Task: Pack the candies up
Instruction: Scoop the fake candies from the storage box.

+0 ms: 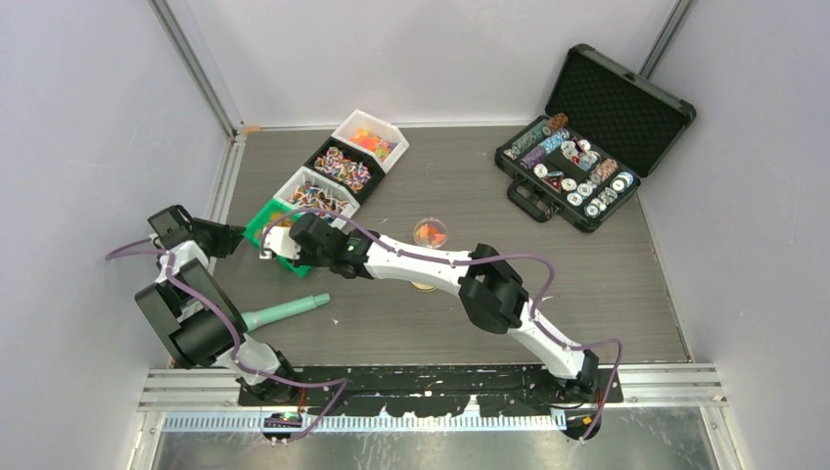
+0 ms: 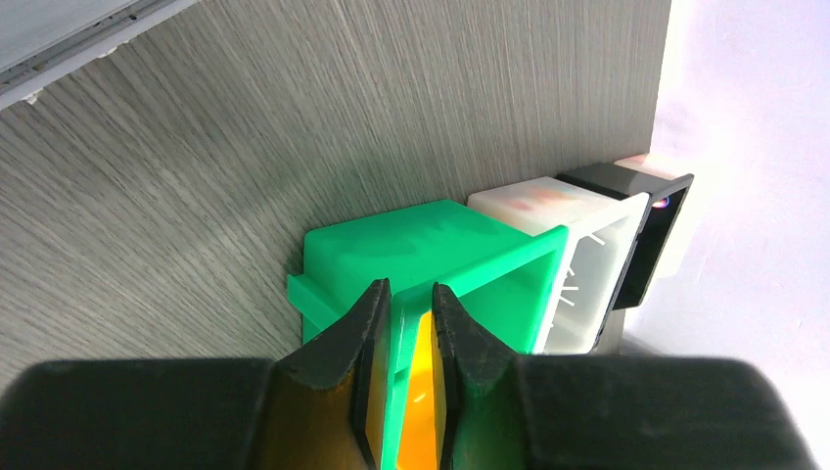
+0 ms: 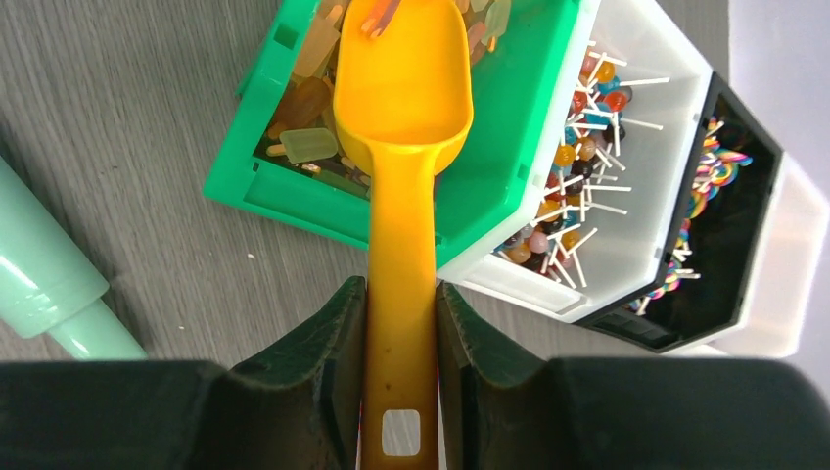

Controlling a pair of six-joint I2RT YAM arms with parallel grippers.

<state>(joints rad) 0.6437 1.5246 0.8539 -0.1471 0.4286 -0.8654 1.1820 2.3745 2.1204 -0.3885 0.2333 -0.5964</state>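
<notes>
Four bins stand in a diagonal row. The green bin (image 1: 260,219) holds golden-brown candies (image 3: 305,100). The white bin (image 3: 636,78) beside it holds small lollipops (image 3: 577,147), and the black bin (image 3: 744,186) holds striped candies (image 3: 717,168). The far white bin (image 1: 372,137) holds orange-red-yellow ones. My left gripper (image 2: 411,294) is shut on the green bin's (image 2: 421,245) side wall. My right gripper (image 3: 401,294) is shut on the handle of the orange scoop (image 3: 403,88). The scoop's bowl lies low inside the green bin, with a candy at its far tip.
A small round cup (image 1: 430,233) with a few candies stands mid-table, a gold disc (image 1: 423,286) partly under my right arm. A mint-green tool (image 1: 284,311) lies near the left arm. An open black case of poker chips (image 1: 577,166) sits at the back right.
</notes>
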